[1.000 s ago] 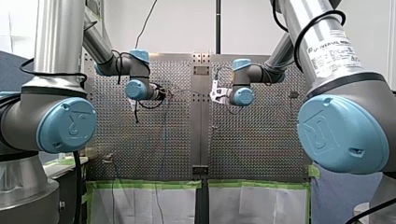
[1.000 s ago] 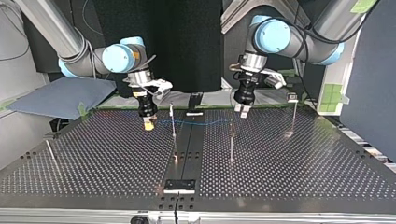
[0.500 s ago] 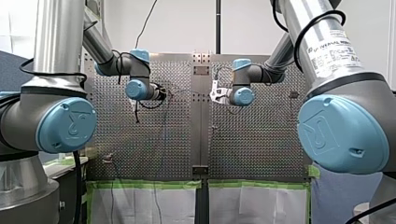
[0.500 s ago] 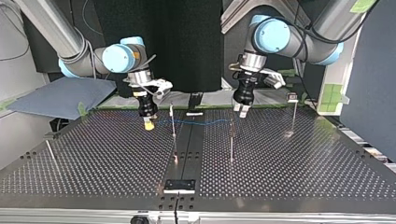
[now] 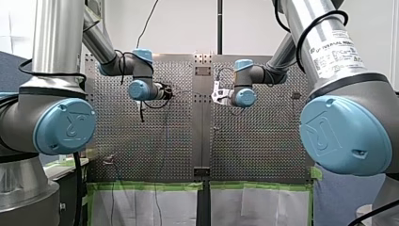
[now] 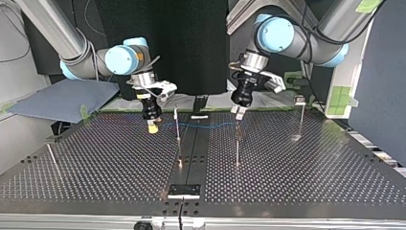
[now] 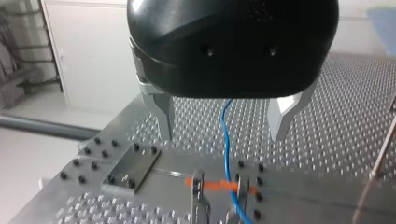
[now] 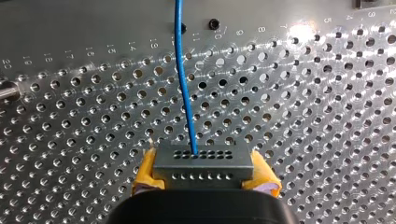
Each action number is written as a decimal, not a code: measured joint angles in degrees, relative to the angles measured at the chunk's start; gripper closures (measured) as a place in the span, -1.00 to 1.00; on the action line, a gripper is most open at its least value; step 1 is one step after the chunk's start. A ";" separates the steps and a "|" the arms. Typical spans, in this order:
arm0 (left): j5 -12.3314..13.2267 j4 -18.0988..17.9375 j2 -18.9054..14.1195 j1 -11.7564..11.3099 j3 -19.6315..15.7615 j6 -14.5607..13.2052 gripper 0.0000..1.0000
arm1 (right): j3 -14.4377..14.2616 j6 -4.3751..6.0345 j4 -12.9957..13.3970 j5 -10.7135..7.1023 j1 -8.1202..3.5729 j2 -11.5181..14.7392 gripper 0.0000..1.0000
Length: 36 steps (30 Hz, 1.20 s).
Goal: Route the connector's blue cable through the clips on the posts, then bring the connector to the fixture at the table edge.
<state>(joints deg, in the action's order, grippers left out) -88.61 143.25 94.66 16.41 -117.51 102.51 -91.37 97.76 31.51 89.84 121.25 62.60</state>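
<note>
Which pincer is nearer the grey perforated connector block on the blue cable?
Right. My right pincer grips the grey connector block between its yellow pads. My left pincer hangs open astride the blue cable, well along it from the block, near a thin metal post.

The table (image 8: 303, 93) is shiny perforated metal, the connector (image 8: 201, 161) matt grey, the cable (image 8: 184, 84) smooth.
</note>
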 joint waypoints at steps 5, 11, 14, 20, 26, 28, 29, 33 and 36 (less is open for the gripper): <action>-0.29 1.52 0.05 1.40 1.65 -0.06 -1.00 | 0.00 0.00 -0.24 -0.01 0.00 0.00 1.00; -3.01 3.98 0.65 3.60 4.46 0.45 -1.00 | -0.01 0.00 -0.29 -0.01 0.01 -0.02 1.00; -4.49 5.18 1.80 5.00 5.92 0.43 -1.00 | 0.00 0.00 -0.29 -0.07 0.00 -0.04 1.00; -7.61 7.12 4.81 8.09 9.03 -0.56 -1.00 | 0.00 0.00 -0.29 -0.24 -0.14 -0.05 1.00; -10.61 7.20 7.76 11.10 12.04 -0.42 -1.00 | 0.00 0.00 -0.27 -0.58 -0.22 -0.05 1.00; -11.68 7.18 8.36 12.14 12.98 -0.40 -1.00 | -0.01 0.00 -0.23 -0.86 -0.13 -0.05 1.00; -12.10 7.17 8.51 12.48 13.29 -0.39 -1.00 | 0.00 0.00 -0.22 -0.95 -0.10 -0.05 1.00; -14.07 7.33 9.16 13.09 14.40 -0.45 -1.00 | 0.00 0.00 -0.24 -1.12 0.01 -0.07 1.00; -15.55 7.45 9.84 13.10 15.00 -0.62 -1.00 | 0.00 0.00 -0.34 -1.20 0.06 -0.07 1.00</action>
<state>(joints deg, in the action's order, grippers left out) -104.16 150.69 104.50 29.51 -102.51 101.88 -91.37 97.76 31.16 88.64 121.31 62.53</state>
